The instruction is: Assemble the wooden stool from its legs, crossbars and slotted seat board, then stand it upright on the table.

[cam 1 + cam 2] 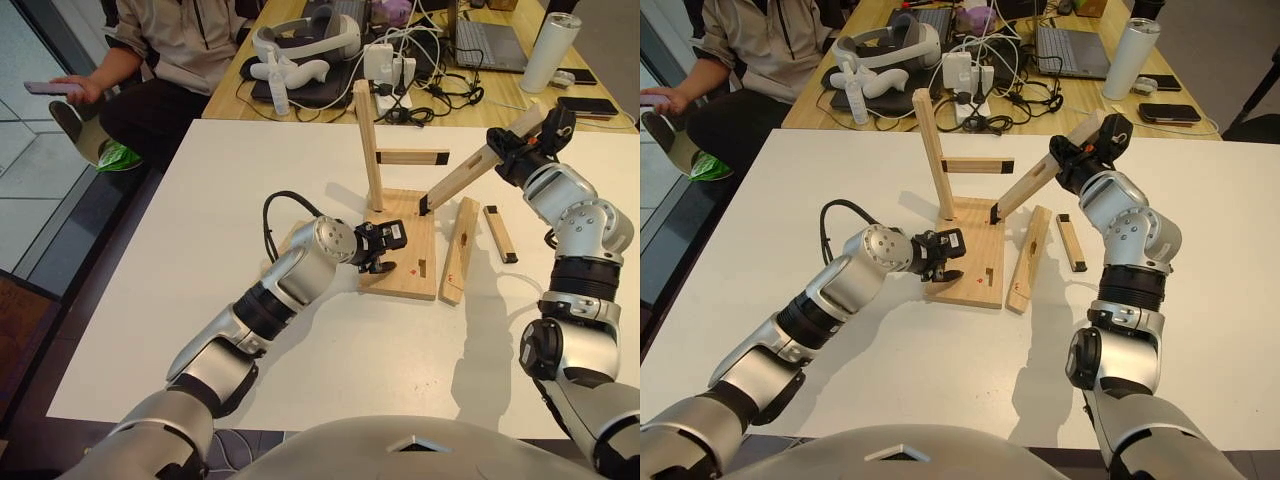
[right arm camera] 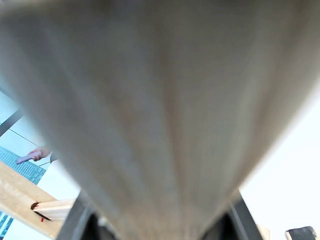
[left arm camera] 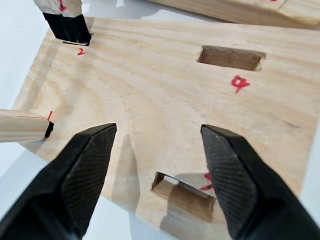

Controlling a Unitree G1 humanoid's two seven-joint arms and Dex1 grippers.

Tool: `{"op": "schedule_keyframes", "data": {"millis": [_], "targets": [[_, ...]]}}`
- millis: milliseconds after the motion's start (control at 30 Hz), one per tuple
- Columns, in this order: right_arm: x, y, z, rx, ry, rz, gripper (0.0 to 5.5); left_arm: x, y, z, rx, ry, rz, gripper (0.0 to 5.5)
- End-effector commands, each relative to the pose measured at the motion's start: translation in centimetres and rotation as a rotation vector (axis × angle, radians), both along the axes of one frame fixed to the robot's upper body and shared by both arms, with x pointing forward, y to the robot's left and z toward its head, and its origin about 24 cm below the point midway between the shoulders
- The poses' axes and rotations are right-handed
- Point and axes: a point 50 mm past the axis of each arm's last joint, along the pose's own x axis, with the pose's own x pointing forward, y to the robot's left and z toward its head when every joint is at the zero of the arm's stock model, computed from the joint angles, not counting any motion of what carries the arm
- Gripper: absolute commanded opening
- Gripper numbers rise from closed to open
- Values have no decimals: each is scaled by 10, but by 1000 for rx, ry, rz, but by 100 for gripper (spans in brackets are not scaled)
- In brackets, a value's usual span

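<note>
The slotted seat board lies flat mid-table. One leg stands upright at its far left corner, with a crossbar jutting from it to the right. My right gripper is shut on a second leg, which tilts with its black-tipped end at the board's far right slot. My left gripper hovers open over the board's near left part, its fingers straddling an empty slot. Another empty slot lies beyond. A third leg and a short crossbar lie to the right of the board.
A wooden piece pokes out under my left forearm. Behind the white table a desk holds a headset, cables, a laptop and a bottle. A person sits at the back left.
</note>
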Motion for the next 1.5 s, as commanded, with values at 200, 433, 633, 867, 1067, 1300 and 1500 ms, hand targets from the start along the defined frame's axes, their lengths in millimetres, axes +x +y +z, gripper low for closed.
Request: {"op": "schedule_keyframes", "data": {"millis": [200, 433, 633, 867, 1067, 1300, 1500], "targets": [[-2, -5, -4, -25, 59, 62, 99, -17, -2, -25, 68, 85, 6, 316], [9, -20, 4, -68, 106, 104, 99, -29, -40, -15, -167, 201, 152, 316], [22, -17, 14, -161, 110, 199, 99, -33, -56, -18, -205, 223, 226, 316], [34, -2, 27, -226, 61, 315, 99, -31, -61, -20, -183, 184, 230, 316], [33, 9, 34, -220, -44, 400, 99, -31, -65, -22, -169, 167, 226, 316], [16, 5, 14, -205, -25, 393, 99, -30, -65, -25, -145, 139, 237, 316], [5, -11, -3, -209, 47, 325, 99, -32, -66, -27, -141, 133, 238, 316]]}}
